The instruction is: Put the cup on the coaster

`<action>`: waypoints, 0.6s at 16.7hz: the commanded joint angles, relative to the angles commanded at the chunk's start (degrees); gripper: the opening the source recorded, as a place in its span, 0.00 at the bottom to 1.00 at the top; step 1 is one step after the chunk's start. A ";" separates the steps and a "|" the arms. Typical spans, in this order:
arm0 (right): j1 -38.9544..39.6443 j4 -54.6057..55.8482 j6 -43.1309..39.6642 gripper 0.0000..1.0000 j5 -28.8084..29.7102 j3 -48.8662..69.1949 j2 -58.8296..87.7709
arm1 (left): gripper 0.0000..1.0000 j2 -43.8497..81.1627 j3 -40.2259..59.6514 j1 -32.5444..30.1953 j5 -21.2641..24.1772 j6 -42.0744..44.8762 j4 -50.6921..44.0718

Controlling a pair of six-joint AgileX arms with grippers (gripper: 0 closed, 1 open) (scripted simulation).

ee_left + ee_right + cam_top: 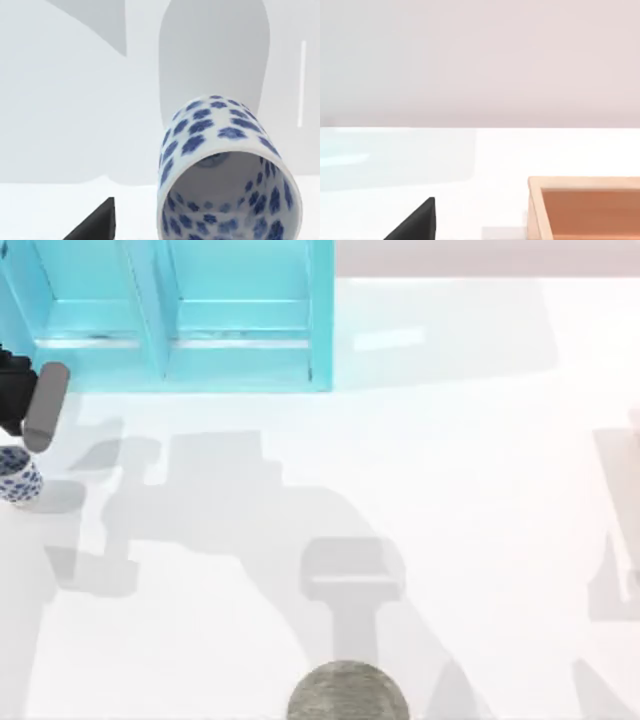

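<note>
**Cup at the table's left edge, coaster at the near edge**

The cup [17,478], white with blue speckled flowers, stands on the white table [450,490] at the far left edge of the top view, partly cut by the frame. It sits just beside the left gripper [38,410], on the side nearer the table's front edge. From the left wrist view the cup [227,170] appears close under the camera, its open mouth turned toward the lens and the patterned inside visible; one dark fingertip [95,222] of the left gripper shows to one side of it, apart from the cup wall. Whether this pincer is spread or pressed together cannot be told, and no finger is seen touching the cup.

The coaster [348,692], a round mottled grey disc, lies well apart from the left gripper and the cup, at the table's near edge around the middle, partly cut off.

A blue shelf unit [180,310] stands at the back left, just behind the left gripper.

In the right wrist view a dark fingertip [415,222] of the right gripper shows above the table, with an orange wooden box [585,205] near it. Its state cannot be told.
</note>
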 joint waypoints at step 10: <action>0.00 0.00 0.00 1.00 0.00 0.00 0.00 | 0.77 1.42 -4.77 0.16 0.01 0.23 5.61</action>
